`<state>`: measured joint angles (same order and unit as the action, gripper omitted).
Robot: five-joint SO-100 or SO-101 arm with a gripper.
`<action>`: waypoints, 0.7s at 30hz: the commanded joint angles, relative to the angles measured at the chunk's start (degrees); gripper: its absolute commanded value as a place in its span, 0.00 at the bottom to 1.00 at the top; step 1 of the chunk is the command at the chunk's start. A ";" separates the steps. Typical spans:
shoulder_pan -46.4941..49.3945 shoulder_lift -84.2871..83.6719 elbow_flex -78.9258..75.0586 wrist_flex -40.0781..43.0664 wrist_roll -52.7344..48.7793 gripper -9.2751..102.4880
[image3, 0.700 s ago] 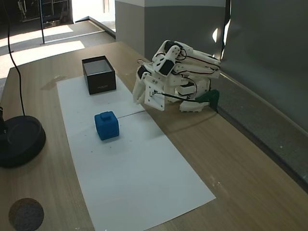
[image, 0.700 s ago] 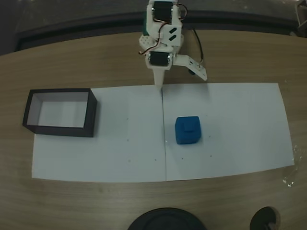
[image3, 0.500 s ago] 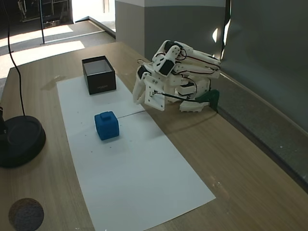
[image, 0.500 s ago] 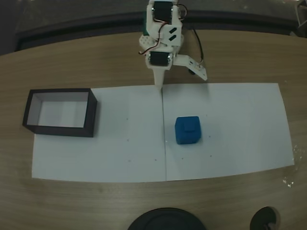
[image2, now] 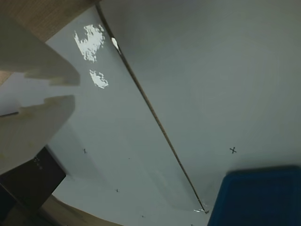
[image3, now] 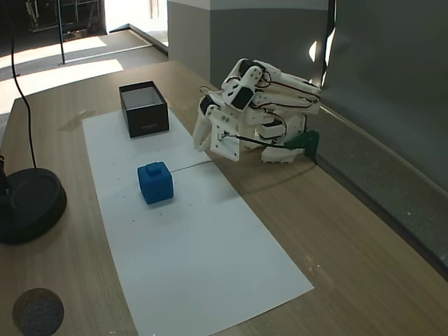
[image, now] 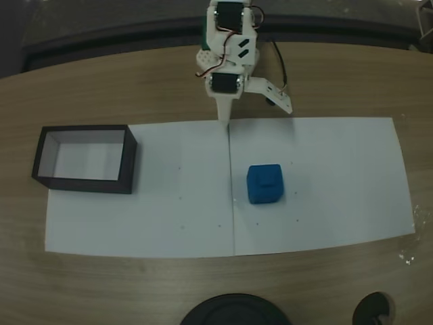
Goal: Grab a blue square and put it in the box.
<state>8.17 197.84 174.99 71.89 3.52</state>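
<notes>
White paper sheets (image: 325, 183) cover the middle of your wooden tabletop (image: 135, 88), and nothing sits between the blue square (image: 264, 183) and the box (image: 85, 160), which stands at the paper's left end in the overhead fixed view. Your cube is bright blue with rounded edges, lying mid-paper. Your gripper (image: 223, 119) rests folded at the far edge, empty, its jaws apparently together. The angled fixed view adds a black round base (image3: 28, 203).

Blue square (image2: 258, 195) bottom right — box (image2: 28, 179) bottom left, white paper (image2: 197, 70) btwn.
</notes>
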 commanded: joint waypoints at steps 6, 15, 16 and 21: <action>-0.09 1.41 -3.69 -11.25 -0.26 0.09; -16.52 1.14 -12.22 -11.43 -8.96 0.23; -17.31 0.44 -13.89 -11.43 -8.96 0.23; -18.19 -13.36 -23.82 -8.17 -8.96 0.31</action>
<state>-9.84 190.11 157.85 63.28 -5.27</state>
